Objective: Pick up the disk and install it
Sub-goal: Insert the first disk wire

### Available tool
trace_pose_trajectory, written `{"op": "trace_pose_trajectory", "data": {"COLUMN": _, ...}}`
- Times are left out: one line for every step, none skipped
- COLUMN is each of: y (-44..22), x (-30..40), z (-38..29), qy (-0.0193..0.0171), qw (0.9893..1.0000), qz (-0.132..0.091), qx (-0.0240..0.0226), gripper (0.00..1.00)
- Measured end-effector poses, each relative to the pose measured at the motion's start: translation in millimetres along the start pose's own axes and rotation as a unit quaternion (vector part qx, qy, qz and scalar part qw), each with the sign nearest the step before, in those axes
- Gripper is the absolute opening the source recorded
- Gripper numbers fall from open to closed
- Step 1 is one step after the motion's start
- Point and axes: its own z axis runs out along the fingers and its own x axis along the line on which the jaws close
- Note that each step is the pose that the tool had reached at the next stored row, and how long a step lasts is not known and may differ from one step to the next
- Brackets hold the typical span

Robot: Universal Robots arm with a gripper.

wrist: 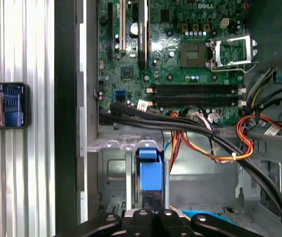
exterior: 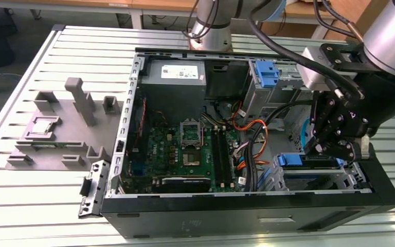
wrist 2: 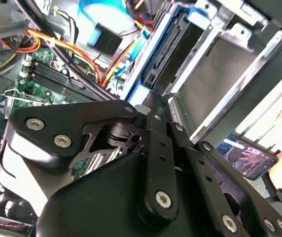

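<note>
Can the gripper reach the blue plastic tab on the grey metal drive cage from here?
Probably yes. The gripper sits close beside the blue plastic tab on the grey metal drive cage, with nothing between them in the first wrist view. The black cable bundle crosses on the tab's far side.

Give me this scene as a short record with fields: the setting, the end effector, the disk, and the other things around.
setting: open computer case lying on a slatted metal table
end effector: at the drive cage, toward the exterior view's right end of the case
disk: edge on, blue bracket showing, directly ahead of the end effector
held or not: cannot tell
inside the case: motherboard, power supply, cables
beside the case: phone, grey fixture
</note>
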Motion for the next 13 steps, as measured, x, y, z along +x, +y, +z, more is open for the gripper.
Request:
{"op": "trace_pose_trajectory", "data": {"y": -1.5, "x": -0.1, "z": 0.2, "qy": -0.0001, "qw": 1.0000, "qz": 0.000, "qx": 0.0000, "gripper": 0.10}}
{"op": "trace_pose_trajectory", "data": {"y": -2.2, "x": -0.1, "z": 0.1, "qy": 0.0000, "qw": 1.0000, "qz": 0.000, "qx": 0.0000, "gripper": 0.10}}
{"op": "trace_pose_trajectory", "data": {"y": -2.4, "x": -0.2, "z": 0.1, "qy": 0.0001, "qw": 1.0000, "qz": -0.001, "qx": 0.0000, "gripper": 0.10}}
{"op": "trace_pose_trajectory", "data": {"y": -2.4, "x": -0.1, "z": 0.1, "qy": 0.0001, "qw": 1.0000, "qz": -0.003, "qx": 0.0001, "gripper": 0.10}}
{"op": "trace_pose_trajectory", "data": {"y": -2.5, "x": -0.1, "z": 0.1, "qy": 0.0002, "qw": 1.0000, "qz": -0.006, "qx": 0.0006, "gripper": 0.10}}
{"op": "trace_pose_trajectory", "data": {"y": -2.5, "x": -0.1, "z": 0.0, "qy": 0.0002, "qw": 1.0000, "qz": -0.007, "qx": 0.0011, "gripper": 0.10}}
{"op": "trace_pose_trajectory", "data": {"y": -2.5, "x": 0.0, "z": -0.5, "qy": 0.0002, "qw": 1.0000, "qz": -0.008, "qx": 0.0013, "gripper": 0.10}}
{"op": "trace_pose_trajectory", "data": {"y": -2.5, "x": 0.0, "z": -1.2, "qy": 0.0002, "qw": 1.0000, "qz": -0.008, "qx": 0.0014, "gripper": 0.10}}
{"op": "trace_pose_trajectory", "data": {"y": -2.5, "x": -0.1, "z": -2.3, "qy": 0.0001, "qw": 1.0000, "qz": -0.008, "qx": 0.0015, "gripper": 0.10}}
{"op": "trace_pose_trajectory", "data": {"y": -2.5, "x": -0.1, "z": -3.5, "qy": 0.0001, "qw": 1.0000, "qz": -0.008, "qx": 0.0015, "gripper": 0.10}}
{"op": "trace_pose_trajectory", "data": {"y": -2.5, "x": -0.1, "z": -4.8, "qy": 0.0001, "qw": 1.0000, "qz": -0.008, "qx": 0.0015, "gripper": 0.10}}
{"op": "trace_pose_trajectory", "data": {"y": -2.6, "x": -0.1, "z": -6.1, "qy": 0.0001, "qw": 1.0000, "qz": -0.008, "qx": 0.0015, "gripper": 0.10}}
{"op": "trace_pose_trajectory", "data": {"y": -2.7, "x": -0.1, "z": -7.5, "qy": 0.0001, "qw": 1.0000, "qz": -0.008, "qx": 0.0015, "gripper": 0.10}}
